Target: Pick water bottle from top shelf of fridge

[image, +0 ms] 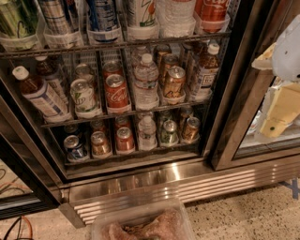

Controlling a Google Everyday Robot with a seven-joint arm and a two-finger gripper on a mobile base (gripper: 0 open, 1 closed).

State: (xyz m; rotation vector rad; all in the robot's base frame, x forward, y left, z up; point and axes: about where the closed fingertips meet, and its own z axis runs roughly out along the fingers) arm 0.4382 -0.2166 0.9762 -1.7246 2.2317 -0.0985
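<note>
Gripper (279, 115), a cream and white shape, hangs at the right edge of the camera view, in front of the neighbouring steel-framed glass door (243, 154) and well apart from the open shelves; it is fully open, and nothing shows in its hold

To its left stands the fridge (236, 70) with its black door frame. Its top shelf (140, 45), a grey wire rack, carries a row of six clear cup holders, each with one drink. The water bottle (176, 16), clear and ribbed, sits upright in the fifth holder from the left, between a white container with green and orange print (140, 13) and a red can (213, 10).

The second rack (126, 112) shows six drinks in its front row: two brown tea bottles (37, 93) at the ends, three cans (116, 91), and one other clear bottle (146, 79) in the middle. More cans stand behind. The lowest rack (136, 152) shows five cans in front and one small clear bottle (146, 132).

Below runs a ribbed stainless steel base (187, 185). The floor (243, 215) is pale speckled stone. One clear plastic tub (140, 222) with brownish contents sits at the bottom edge, and orange and black cables (21, 227) lie at the lower left
</note>
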